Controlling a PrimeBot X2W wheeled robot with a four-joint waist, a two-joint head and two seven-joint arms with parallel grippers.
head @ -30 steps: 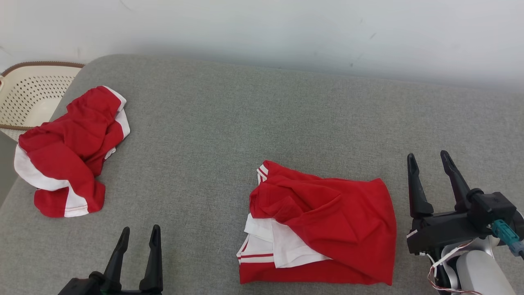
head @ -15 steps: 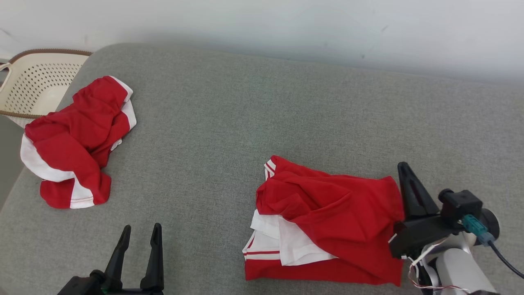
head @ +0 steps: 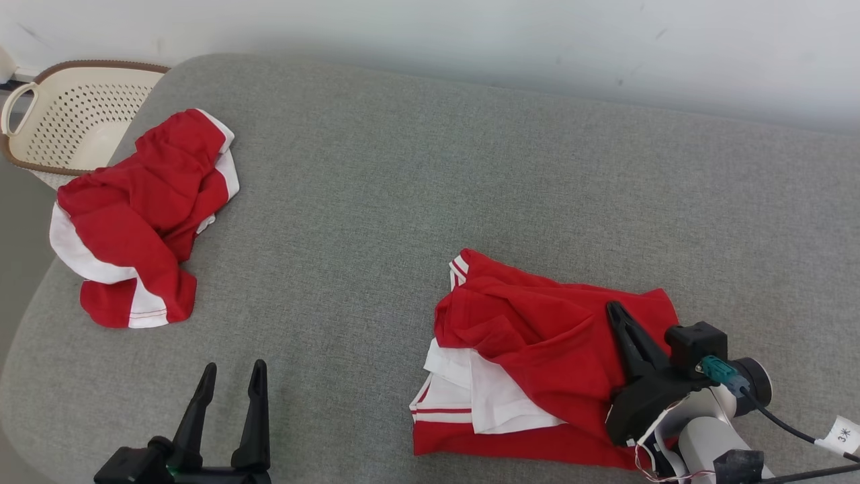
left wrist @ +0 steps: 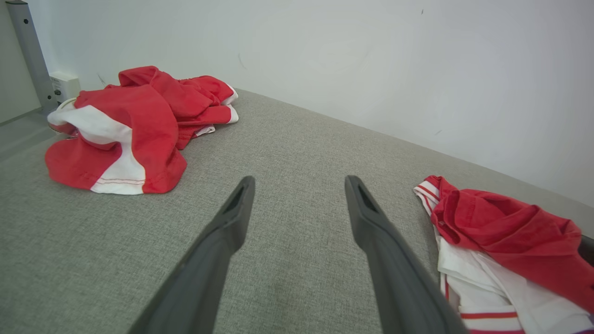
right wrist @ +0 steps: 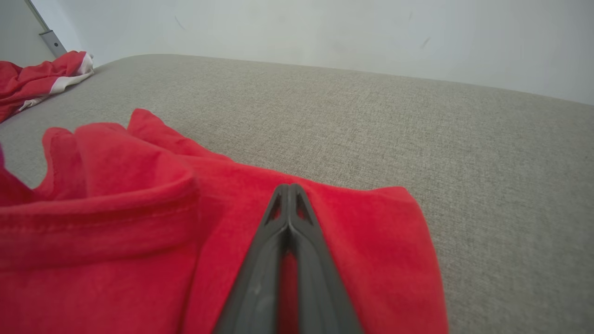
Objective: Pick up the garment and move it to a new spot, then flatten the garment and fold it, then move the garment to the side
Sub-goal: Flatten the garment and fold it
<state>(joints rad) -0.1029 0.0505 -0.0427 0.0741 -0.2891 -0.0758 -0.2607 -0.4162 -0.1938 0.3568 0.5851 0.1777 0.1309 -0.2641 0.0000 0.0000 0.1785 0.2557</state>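
garment (head: 537, 336) right, smaller garment (head: 134, 208) far left

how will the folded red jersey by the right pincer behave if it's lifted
Probably floppy: the folded red-and-white fabric jersey lies in soft creases. Raised from one edge by the right pincer, its layers would likely unfold and hang. It looks thin, so probably light.

This looks like a home laundry corner. A grey fabric-covered cushion (head: 403, 202), like a bed or sofa seat, sits against a plain white wall (head: 470, 33). A cream perforated laundry basket (head: 67, 124) stands at 10 o'clock. 2 loose garments lie out: a red jersey (head: 551, 336) and a smaller red-and-white garment (head: 134, 208).
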